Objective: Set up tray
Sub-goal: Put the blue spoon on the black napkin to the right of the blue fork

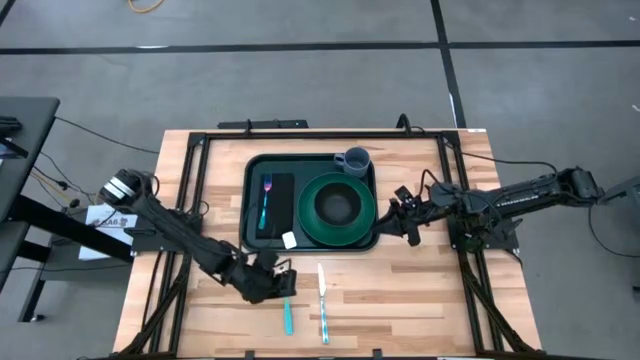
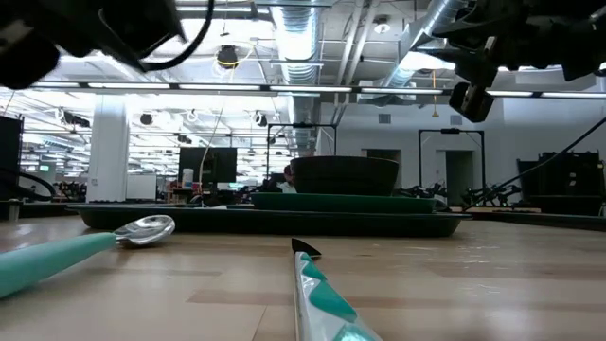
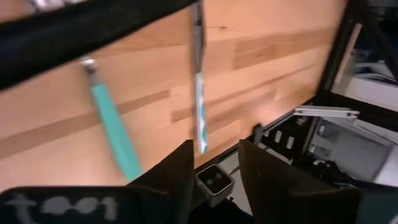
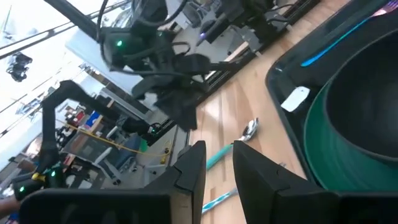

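Note:
The dark green tray [image 1: 252, 175] lies at the table's middle. It carries a black napkin [image 1: 280, 210] with a teal-handled fork [image 1: 266, 198], a green plate [image 1: 312, 225] with a dark bowl [image 1: 338, 205], and a grey-blue cup [image 1: 354, 160]. A teal-handled spoon [image 1: 288, 316] and a teal-patterned knife [image 1: 323, 300] lie flat on the wood near of the tray. My left gripper [image 1: 287, 282] hovers open by the spoon's bowl end. My right gripper [image 1: 397, 215] hangs open just right of the tray, above the table.
A white tag [image 1: 289, 240] sits at the tray's near rim. Black frame rails [image 1: 195, 190] run along the table's left, right and far sides. Bare wood lies right of the knife [image 1: 400, 300]. The room behind shows in the low view.

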